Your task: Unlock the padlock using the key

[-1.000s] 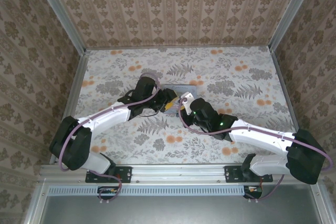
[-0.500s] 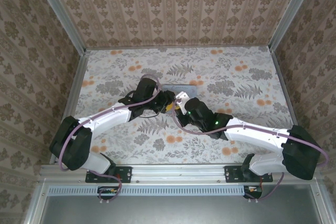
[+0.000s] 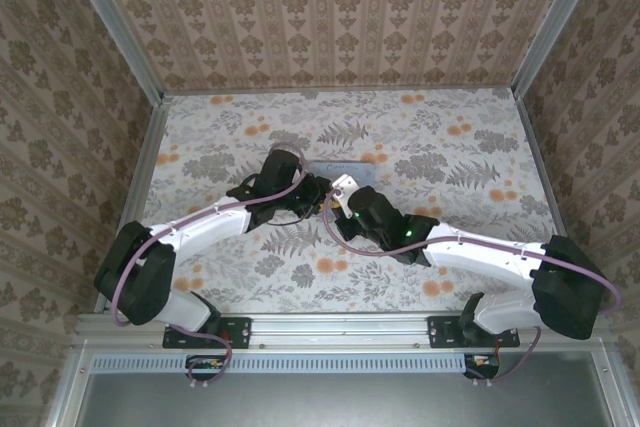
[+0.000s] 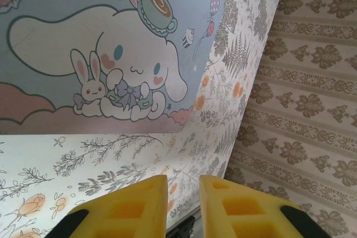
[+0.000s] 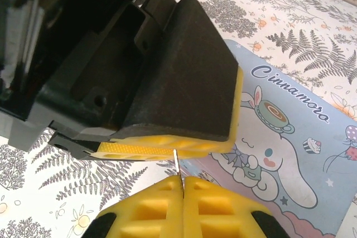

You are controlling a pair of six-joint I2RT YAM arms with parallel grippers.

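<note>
1. Key first: your right pincer (image 5: 181,181) is clamped on the thin brownish metal key (image 5: 175,166). Seen from the right wrist, the blade stands toward 12 o'clock.
2. At 12 o'clock, just past the blade tip, sits the left pincer (image 4: 184,185). Its yellow pads are a narrow gap apart, with nothing seen between them.
3. Judge any insertion along that blade axis.
4. Count one key, two pincers and one pale blue cartoon mat (image 4: 83,37) on the floral counter (image 4: 83,160). You cannot tell where the padlock is.
</note>
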